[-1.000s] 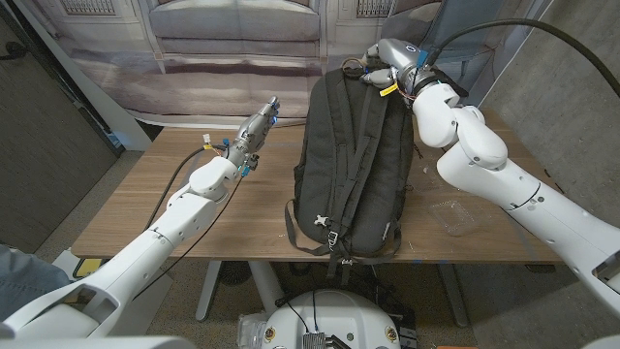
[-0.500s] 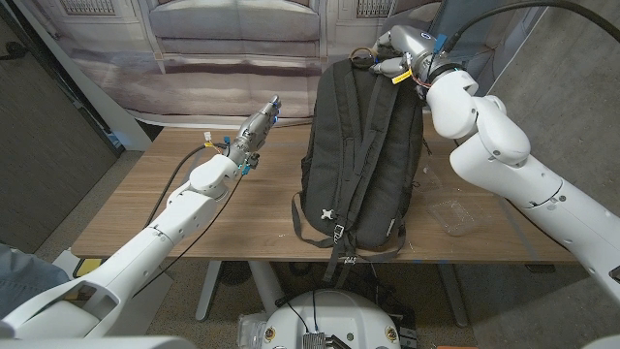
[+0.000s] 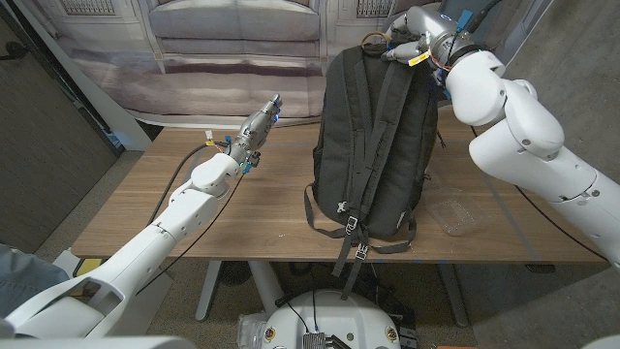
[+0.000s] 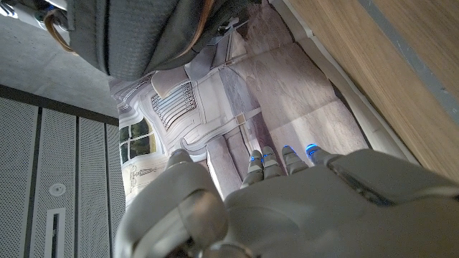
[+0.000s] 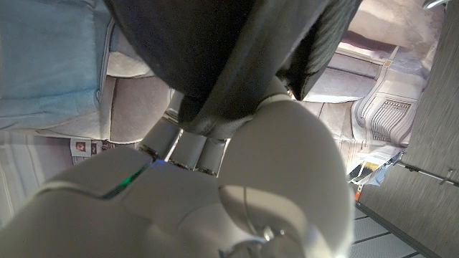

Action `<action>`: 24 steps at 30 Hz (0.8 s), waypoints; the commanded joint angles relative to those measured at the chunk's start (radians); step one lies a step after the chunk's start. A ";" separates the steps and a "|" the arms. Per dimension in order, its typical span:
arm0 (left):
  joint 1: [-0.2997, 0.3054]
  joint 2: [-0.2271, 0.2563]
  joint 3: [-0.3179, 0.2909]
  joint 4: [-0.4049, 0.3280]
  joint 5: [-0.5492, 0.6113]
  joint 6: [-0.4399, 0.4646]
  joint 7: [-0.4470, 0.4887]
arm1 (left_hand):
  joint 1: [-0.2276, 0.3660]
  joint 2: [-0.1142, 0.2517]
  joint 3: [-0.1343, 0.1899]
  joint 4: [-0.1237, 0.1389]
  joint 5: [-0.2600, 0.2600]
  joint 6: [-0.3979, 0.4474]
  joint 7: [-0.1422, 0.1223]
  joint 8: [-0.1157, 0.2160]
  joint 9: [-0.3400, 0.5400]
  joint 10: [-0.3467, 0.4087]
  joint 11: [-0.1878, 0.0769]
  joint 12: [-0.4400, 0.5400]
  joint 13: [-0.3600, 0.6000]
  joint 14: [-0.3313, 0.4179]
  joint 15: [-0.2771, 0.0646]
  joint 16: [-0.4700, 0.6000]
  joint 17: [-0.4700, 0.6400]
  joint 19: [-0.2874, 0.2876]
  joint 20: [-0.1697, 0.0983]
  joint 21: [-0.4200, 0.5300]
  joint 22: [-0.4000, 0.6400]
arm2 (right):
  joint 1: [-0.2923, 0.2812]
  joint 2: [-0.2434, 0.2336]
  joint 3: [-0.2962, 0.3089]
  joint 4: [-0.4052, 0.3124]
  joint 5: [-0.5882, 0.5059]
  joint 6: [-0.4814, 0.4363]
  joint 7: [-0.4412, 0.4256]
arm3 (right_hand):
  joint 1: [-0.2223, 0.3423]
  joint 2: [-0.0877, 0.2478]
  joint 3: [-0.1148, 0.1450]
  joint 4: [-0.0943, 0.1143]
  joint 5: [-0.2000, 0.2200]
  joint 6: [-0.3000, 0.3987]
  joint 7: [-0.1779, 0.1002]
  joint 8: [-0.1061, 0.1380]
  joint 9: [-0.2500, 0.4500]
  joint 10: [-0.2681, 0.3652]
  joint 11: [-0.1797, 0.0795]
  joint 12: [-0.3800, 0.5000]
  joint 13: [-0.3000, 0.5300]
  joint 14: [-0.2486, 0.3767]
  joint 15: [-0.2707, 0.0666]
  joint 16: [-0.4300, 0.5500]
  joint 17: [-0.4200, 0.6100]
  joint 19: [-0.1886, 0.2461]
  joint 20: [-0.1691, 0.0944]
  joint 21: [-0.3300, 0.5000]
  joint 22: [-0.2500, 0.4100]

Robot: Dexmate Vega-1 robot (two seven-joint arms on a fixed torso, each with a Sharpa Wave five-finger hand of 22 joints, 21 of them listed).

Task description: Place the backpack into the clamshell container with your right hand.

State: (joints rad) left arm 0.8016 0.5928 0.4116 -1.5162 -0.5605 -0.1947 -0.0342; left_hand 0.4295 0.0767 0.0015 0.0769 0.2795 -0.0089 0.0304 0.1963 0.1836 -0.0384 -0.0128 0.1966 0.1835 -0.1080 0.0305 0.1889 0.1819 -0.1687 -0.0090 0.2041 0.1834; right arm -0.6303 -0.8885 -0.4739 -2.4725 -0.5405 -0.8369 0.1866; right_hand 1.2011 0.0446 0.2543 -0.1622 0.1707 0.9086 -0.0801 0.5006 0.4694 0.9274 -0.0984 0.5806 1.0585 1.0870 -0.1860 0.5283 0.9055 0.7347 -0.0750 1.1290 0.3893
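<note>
Higher and further right now, the backpack (image 3: 376,145) hangs from the right hand (image 3: 415,37), fingers gripping its top; clamshell container (image 3: 453,215) empty (left hand (image 3: 256,131) fingers straight, together).

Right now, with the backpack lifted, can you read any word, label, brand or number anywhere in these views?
No text can be read.
The yellow tag at the right hand holding the black fabric backpack: too small to read.
The printed card in the right wrist view: blurred.
</note>
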 commanded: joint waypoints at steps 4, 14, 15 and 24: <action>-0.007 -0.009 0.007 0.012 -0.003 -0.009 -0.014 | 0.005 0.008 -0.007 0.001 -0.003 0.006 0.005 0.000 0.003 0.000 0.000 0.005 0.003 -0.003 -0.002 -0.001 0.002 -0.027 0.003 0.003 0.004 | 0.015 -0.081 0.035 -0.091 0.079 -0.096 -0.009 | 0.053 0.058 0.026 0.013 0.008 0.003 -0.007 0.003 0.005 0.027 -0.018 -0.006 0.005 0.022 -0.047 -0.002 0.003 -0.002 -0.133 0.012 -0.003; -0.001 -0.002 0.004 -0.002 -0.001 -0.005 -0.008 | 0.005 0.009 -0.008 0.002 -0.004 0.006 0.005 0.000 0.003 -0.001 -0.002 0.005 0.003 -0.004 -0.001 -0.001 0.002 -0.028 0.003 0.003 0.004 | 0.047 -0.120 0.034 -0.130 0.131 -0.154 -0.026 | 0.054 0.057 0.028 0.013 0.008 0.005 -0.005 0.001 0.008 0.028 -0.016 -0.014 0.008 0.024 -0.047 -0.006 0.005 -0.003 -0.134 0.020 -0.011; 0.001 -0.003 0.003 -0.003 -0.002 -0.005 -0.006 | 0.005 0.009 -0.008 0.002 -0.004 0.006 0.005 0.000 0.003 -0.002 -0.002 0.004 0.003 -0.003 -0.001 -0.001 0.002 -0.028 0.003 0.003 0.004 | 0.049 -0.123 0.039 -0.134 0.142 -0.159 -0.027 | 0.054 0.058 0.028 0.013 0.009 0.006 -0.006 0.001 0.008 0.027 -0.015 -0.014 0.009 0.025 -0.047 -0.006 0.005 -0.004 -0.133 0.021 -0.012; -0.005 -0.003 0.009 -0.009 0.002 0.003 -0.007 | 0.006 0.010 -0.009 0.002 -0.004 0.006 0.005 0.000 0.003 -0.001 -0.003 0.005 0.003 -0.003 -0.002 0.000 0.002 -0.028 0.003 0.003 0.004 | 0.089 -0.160 0.063 -0.168 0.226 -0.218 -0.050 | 0.053 0.058 0.030 0.013 0.009 0.005 -0.006 -0.002 0.010 0.030 -0.016 -0.018 0.014 0.026 -0.047 -0.008 0.008 -0.004 -0.133 0.027 -0.020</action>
State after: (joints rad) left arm 0.7976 0.5885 0.4168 -1.5143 -0.5602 -0.1996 -0.0414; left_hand 0.4335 0.0808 -0.0003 0.0750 0.2795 -0.0088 0.0304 0.1963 0.1836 -0.0383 -0.0128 0.1966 0.1834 -0.1080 0.0305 0.1889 0.1818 -0.1688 -0.0090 0.2041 0.1834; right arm -0.5826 -1.0040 -0.4275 -2.5991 -0.4298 -0.9624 0.1684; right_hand 1.2023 0.0434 0.2547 -0.1619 0.1739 0.9108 -0.0823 0.4953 0.4764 0.9308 -0.1018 0.5690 1.0671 1.0901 -0.1891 0.5207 0.9103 0.7349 -0.0751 1.1503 0.3709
